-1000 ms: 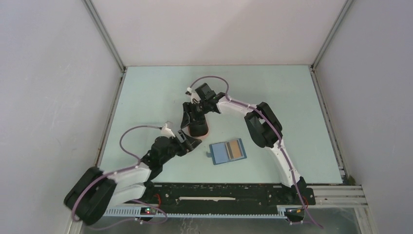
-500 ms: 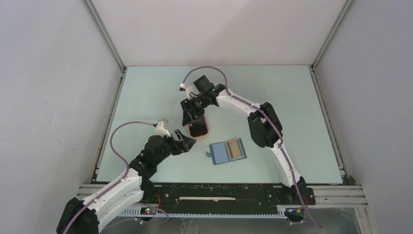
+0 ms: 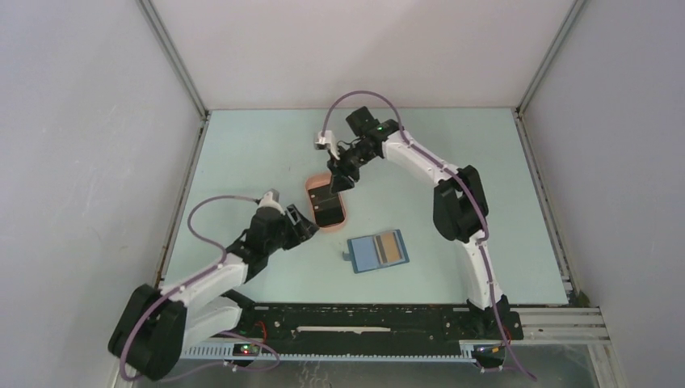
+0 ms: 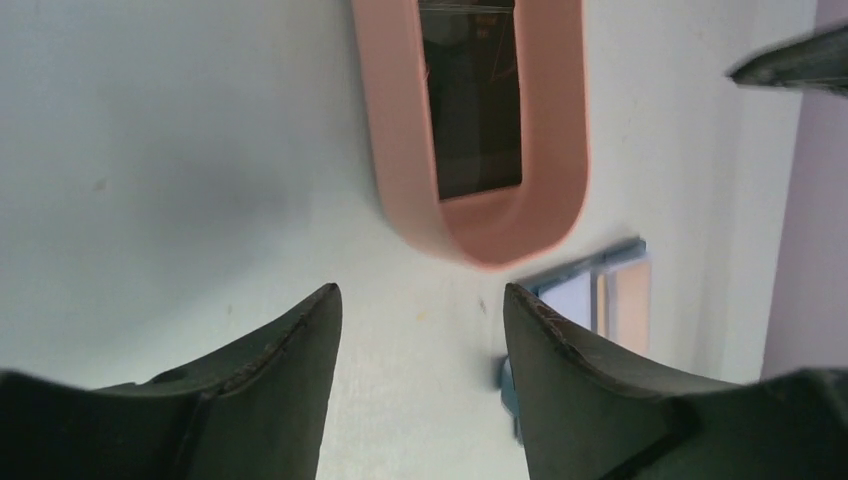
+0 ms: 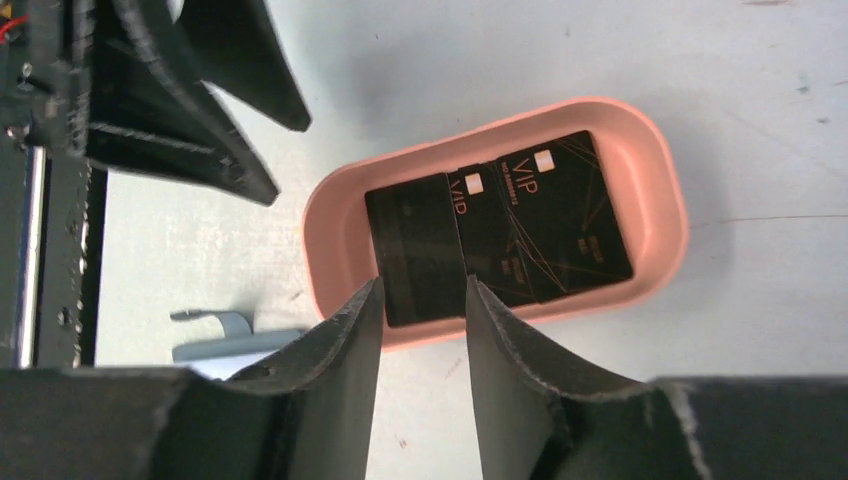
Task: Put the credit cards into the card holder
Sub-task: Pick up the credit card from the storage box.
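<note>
Three black credit cards lie overlapping in a pink oval tray. My right gripper hovers over the tray's far end, open with a narrow gap and nothing between its fingers. The blue card holder lies open on the table, a tan-orange card in its right side. My left gripper is open and empty, low over bare table just short of the tray, whose black card shows ahead. From above, the left gripper sits at the tray's left and the right gripper at its far end.
The card holder's corner shows to the right of my left fingers, and its tab beside my right fingers. The left arm's fingers reach in close to the tray. White walls enclose the pale green table.
My right gripper has drawn back and up, slightly to the right, uncovering the tray and its black cards. The left arm has shifted slightly left beside the tray.
</note>
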Controlling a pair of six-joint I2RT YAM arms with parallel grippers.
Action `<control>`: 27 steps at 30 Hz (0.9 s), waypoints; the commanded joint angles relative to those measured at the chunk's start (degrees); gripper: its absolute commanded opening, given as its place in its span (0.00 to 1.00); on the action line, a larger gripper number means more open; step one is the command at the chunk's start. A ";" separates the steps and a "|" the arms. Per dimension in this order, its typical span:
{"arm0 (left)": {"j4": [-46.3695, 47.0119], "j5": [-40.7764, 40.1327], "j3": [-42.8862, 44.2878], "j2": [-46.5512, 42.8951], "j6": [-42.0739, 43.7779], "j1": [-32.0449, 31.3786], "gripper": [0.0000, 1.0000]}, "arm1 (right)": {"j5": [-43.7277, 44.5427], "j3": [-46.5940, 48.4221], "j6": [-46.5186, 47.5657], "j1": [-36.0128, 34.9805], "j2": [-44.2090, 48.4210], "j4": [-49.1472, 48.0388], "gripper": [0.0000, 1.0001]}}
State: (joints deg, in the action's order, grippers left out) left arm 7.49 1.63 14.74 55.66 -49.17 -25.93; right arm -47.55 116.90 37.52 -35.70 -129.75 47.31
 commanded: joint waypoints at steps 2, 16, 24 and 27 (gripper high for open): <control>-2.50 -3.34 12.62 11.40 5.05 0.73 0.62 | -4.17 -1.07 23.47 1.77 6.63 9.45 0.43; -22.20 -3.68 28.91 27.40 26.16 0.97 0.00 | -6.49 -10.36 33.15 1.27 12.45 8.49 0.43; -29.87 -6.31 31.72 26.32 30.49 0.58 0.02 | -4.14 -11.85 17.43 -0.73 11.75 -0.11 0.50; -32.69 -8.85 33.38 25.68 32.35 0.36 0.12 | -3.52 -11.58 6.02 -0.84 10.48 -4.71 0.54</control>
State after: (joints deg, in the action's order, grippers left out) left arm -18.00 -2.46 44.86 82.96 -21.39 -25.30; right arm -51.44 105.23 58.52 -36.29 -121.05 50.09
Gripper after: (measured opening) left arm 0.061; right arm 0.524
